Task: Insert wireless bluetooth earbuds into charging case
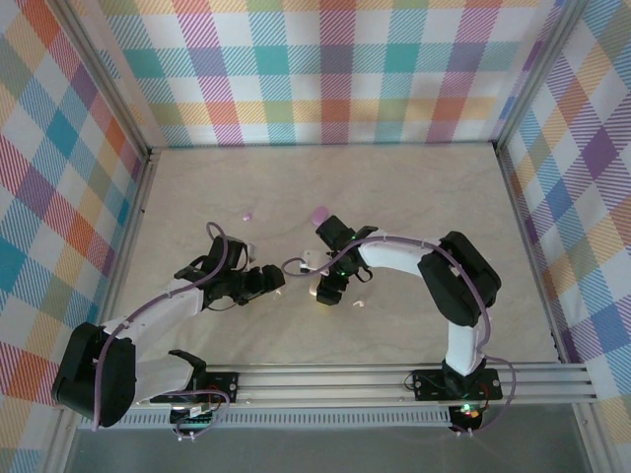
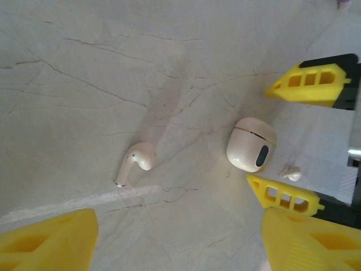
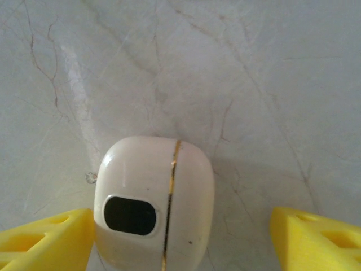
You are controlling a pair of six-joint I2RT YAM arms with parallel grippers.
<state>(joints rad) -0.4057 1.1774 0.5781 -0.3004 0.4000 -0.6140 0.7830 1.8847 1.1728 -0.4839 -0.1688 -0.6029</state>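
Observation:
A shut cream charging case (image 3: 155,203) with a gold seam and a dark oval window lies on the marble table between my right gripper's (image 3: 180,240) yellow fingers. That gripper is open: the left finger (image 3: 51,237) is almost against the case and the right finger stands well apart. In the left wrist view the same case (image 2: 251,144) lies to the right, and a cream earbud (image 2: 135,162) lies on the table ahead of my open, empty left gripper (image 2: 180,248). A second cream earbud (image 2: 290,174) lies just beyond the case. From above, the two grippers (image 1: 274,281) (image 1: 325,288) face each other.
A small purple earbud (image 1: 246,213) lies further back on the left, and a larger purple object (image 1: 320,215) sits just behind the right wrist. The small cream earbud (image 1: 360,304) lies right of the right gripper. Plaid walls enclose the table (image 1: 444,197).

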